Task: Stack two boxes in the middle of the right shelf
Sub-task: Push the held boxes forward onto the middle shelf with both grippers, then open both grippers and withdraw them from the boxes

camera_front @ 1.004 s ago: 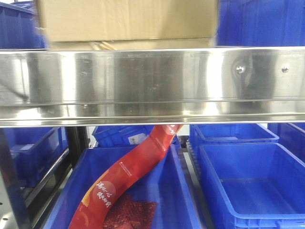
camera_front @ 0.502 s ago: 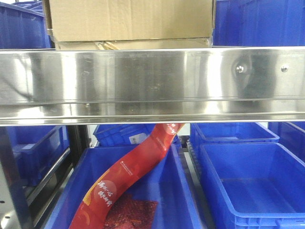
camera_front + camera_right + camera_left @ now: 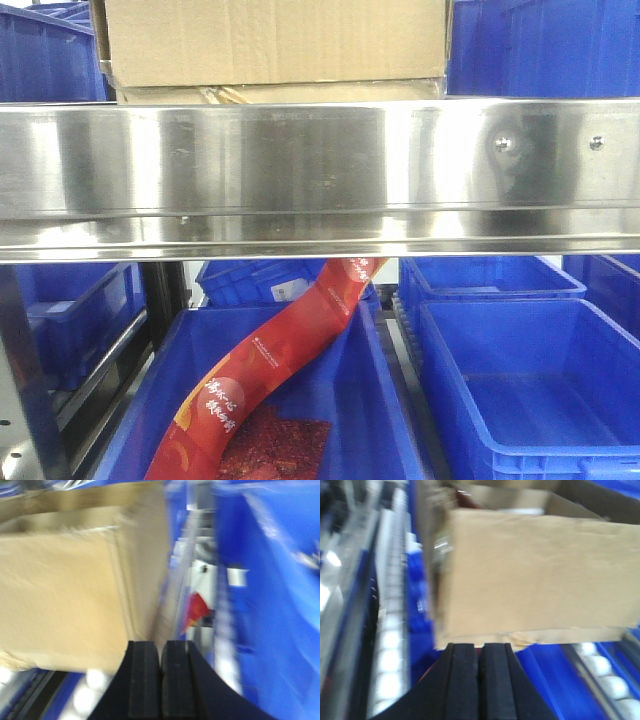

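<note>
Front view: large plain brown corrugated cardboard carton [image 3: 275, 40] sits on shiny stainless-steel shelf level [image 3: 300, 175], above mirror-like front lip; second carton's top edge [image 3: 280, 94] shows just beneath it, so stack looks made. Likely light, stiff-walled but dentable, matte, not slippery; best pressed flat on opposite side faces, not pinched. Left gripper [image 3: 480, 652] jaws closed, empty, just below carton's taped bottom edge. Right gripper [image 3: 161, 650] jaws closed, empty, beside carton's corner. Blue plastic bins [image 3: 520, 390] below shelf.
</note>
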Tool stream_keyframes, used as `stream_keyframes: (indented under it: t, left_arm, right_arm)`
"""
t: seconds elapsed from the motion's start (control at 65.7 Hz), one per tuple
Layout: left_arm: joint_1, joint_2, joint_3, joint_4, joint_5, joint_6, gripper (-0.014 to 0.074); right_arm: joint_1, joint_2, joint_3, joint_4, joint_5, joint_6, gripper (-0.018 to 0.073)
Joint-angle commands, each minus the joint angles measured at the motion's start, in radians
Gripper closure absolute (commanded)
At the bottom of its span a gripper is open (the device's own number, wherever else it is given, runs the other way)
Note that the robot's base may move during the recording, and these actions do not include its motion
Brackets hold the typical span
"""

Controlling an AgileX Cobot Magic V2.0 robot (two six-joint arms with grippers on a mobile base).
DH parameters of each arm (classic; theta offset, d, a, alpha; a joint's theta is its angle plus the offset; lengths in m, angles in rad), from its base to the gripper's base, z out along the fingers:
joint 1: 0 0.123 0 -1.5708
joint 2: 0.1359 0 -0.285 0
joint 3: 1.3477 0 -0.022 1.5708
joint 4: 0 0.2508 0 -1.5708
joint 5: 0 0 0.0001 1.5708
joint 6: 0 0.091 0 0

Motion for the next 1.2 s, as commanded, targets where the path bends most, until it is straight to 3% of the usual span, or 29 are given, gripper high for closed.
stream_keyframes:
  t: [0.0,0.274,0.609,1.004,1.111,1.187]
  left_arm:
    - [0.024,-0.106,0.102,-0.008,-0.122,-0.008,0.0707]
    - [0.03,-0.435,0.326,-0.006,-0.045,-0.008,0.0707]
    - [0.03,-0.639,0.348,-0.006,-0.011,-0.008,0.0707]
    - [0.03,-0.663,0.348,-0.006,-0.022,-0.008,0.0707]
    - [0.03,-0.663,0.348,-0.006,-0.022,-0.008,0.0707]
    - [0.03,-0.663,0.348,-0.004,-0.024,-0.008,0.0707]
  right_arm:
    - [-0.006,-0.114,0.08,-0.026,-0.036,0.006,0.0721]
    - [-0.006,-0.452,0.27,-0.026,0.037,0.006,0.0721]
    - [-0.006,-0.669,0.276,-0.026,0.27,0.006,0.0721]
    - [-0.006,-0.681,0.271,-0.059,0.253,0.006,0.0721]
    - [-0.006,-0.681,0.277,-0.059,0.191,0.006,0.0721]
    - [-0.006,-0.683,0.313,-0.059,0.064,-0.088,0.0721]
